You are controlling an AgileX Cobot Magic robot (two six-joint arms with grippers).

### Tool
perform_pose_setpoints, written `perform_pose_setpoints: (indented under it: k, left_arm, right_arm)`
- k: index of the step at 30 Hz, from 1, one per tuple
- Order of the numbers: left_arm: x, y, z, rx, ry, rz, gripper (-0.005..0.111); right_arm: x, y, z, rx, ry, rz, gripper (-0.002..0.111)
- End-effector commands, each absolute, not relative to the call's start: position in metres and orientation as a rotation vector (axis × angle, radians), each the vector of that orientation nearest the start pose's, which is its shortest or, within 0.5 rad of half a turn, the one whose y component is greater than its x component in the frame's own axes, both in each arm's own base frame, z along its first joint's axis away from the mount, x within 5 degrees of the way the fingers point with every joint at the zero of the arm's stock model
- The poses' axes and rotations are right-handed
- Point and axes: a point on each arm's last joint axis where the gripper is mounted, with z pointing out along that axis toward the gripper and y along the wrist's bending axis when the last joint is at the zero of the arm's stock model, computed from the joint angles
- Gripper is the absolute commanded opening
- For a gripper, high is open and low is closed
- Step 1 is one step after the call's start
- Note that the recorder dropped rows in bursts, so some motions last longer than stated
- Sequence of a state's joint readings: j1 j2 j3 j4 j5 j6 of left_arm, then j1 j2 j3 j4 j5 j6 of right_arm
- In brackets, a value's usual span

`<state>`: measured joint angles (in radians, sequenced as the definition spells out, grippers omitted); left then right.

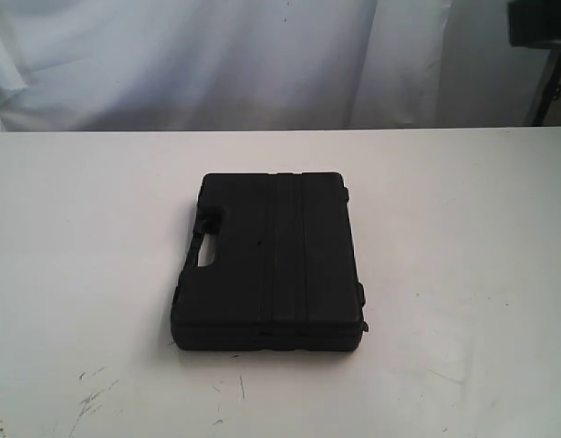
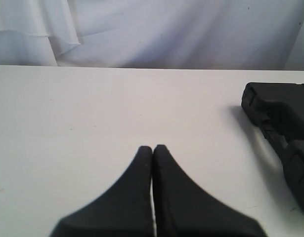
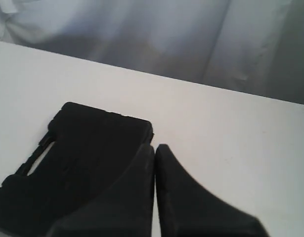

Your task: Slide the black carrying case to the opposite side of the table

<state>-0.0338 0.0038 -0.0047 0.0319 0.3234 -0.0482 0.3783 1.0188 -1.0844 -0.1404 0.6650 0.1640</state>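
Observation:
A black carrying case (image 1: 269,263) lies flat in the middle of the white table (image 1: 79,255), with its handle cut-out facing left in the exterior view. My right gripper shows at the top right of that view. In the left wrist view my left gripper (image 2: 153,148) is shut on nothing above bare tabletop, and the case (image 2: 282,128) lies well off to one side of it. In the right wrist view my right gripper (image 3: 154,147) is also shut and empty, its tips high above the table, well away from the case (image 3: 77,163).
White cloth (image 1: 216,55) hangs behind the table's far edge. A dark stand (image 1: 546,55) rises at the back right corner. Faint dark scuffs (image 1: 93,397) mark the tabletop near the front left.

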Motion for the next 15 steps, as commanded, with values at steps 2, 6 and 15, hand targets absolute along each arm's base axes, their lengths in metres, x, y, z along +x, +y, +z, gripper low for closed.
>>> perform_pose_setpoints:
  k: [2, 6, 15]
  left_arm:
    - [0.054, -0.001, 0.185, 0.014, 1.798, -0.029, 0.0]
    - [0.054, -0.001, 0.185, 0.014, 1.798, -0.029, 0.0]
    - [0.054, -0.001, 0.185, 0.014, 1.798, -0.029, 0.0]
  right_arm:
    - [0.169, 0.031, 0.373, -0.129, 2.008, 0.089, 0.0]
    - [0.141, 0.008, 0.351, -0.016, 1.976, 0.021, 0.0]
    - [0.084, -0.011, 0.315, 0.159, 1.811, -0.052, 0.0]
